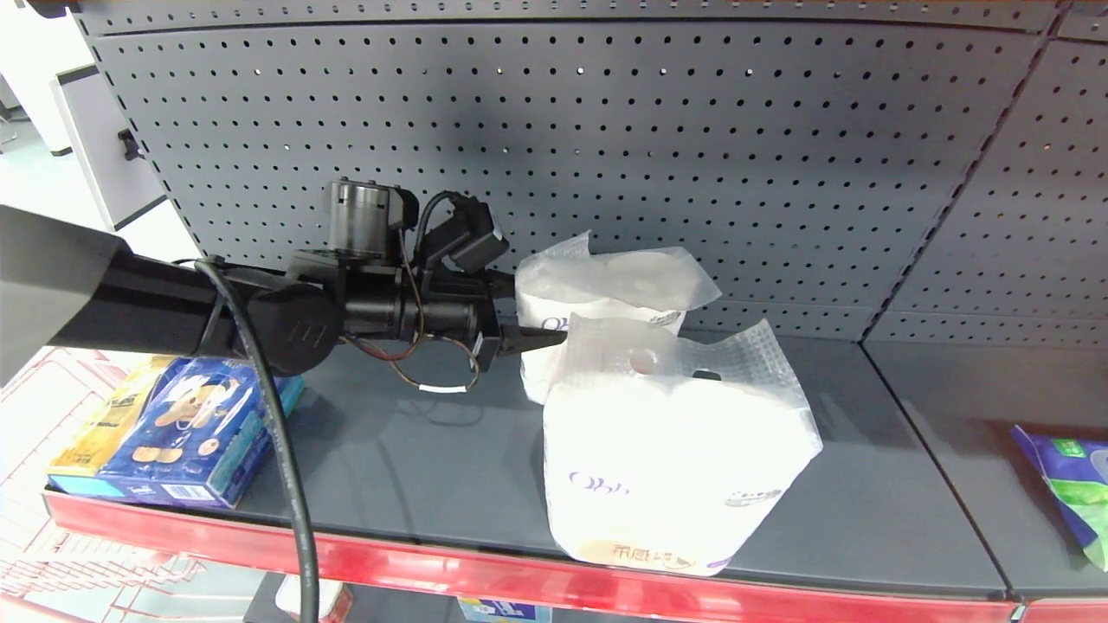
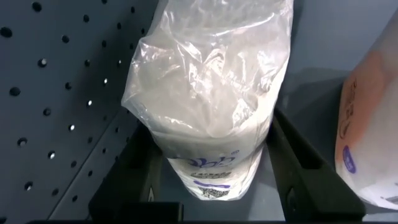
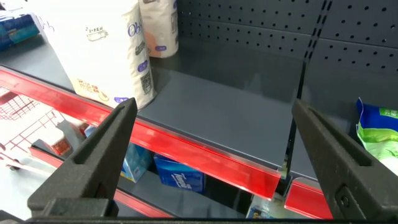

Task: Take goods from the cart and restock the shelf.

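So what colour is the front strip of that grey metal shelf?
Red; the front strip shows best in the head view.

Head view down onto shelf [image 1: 415, 467], left wrist view close on rear tissue pack [image 2: 211, 106], right wrist view farther out

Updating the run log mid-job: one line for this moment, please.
left hand: at rear toilet-roll pack on shelf | right hand: open, empty, facing shelf | front toilet-roll pack: upright

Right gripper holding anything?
No: the right gripper is open, with only bare shelf showing between its spread fingers.
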You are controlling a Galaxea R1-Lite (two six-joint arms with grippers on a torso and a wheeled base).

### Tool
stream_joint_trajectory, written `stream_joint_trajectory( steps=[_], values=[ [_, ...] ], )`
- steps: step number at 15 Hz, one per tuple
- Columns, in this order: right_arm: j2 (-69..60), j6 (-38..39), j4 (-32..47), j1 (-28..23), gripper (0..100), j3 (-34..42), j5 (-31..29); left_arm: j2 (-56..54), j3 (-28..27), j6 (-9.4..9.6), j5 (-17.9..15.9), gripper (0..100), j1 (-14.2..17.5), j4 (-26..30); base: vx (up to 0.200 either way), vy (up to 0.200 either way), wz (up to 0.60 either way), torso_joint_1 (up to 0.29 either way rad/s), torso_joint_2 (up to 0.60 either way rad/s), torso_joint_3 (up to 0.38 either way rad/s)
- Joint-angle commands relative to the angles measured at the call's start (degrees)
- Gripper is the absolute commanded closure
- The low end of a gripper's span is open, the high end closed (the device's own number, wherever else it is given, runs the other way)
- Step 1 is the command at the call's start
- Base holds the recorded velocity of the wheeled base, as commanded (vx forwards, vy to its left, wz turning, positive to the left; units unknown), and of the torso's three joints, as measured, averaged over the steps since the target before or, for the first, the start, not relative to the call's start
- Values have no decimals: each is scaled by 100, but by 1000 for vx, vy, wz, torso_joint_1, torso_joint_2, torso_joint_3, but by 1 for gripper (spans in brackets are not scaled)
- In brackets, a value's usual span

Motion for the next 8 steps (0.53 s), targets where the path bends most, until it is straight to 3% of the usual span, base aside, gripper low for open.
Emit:
stream_joint_trajectory(
  steps=[1,8],
  values=[
    [8,-2,-2,1,0,3,8,95,-120,-6,-10,100,-61,8,0,0,0,0,0,0],
    [8,-2,-2,1,0,3,-1,183,-41,12,52,100,-70,-256,0,0,0,0,0,0]
  ],
)
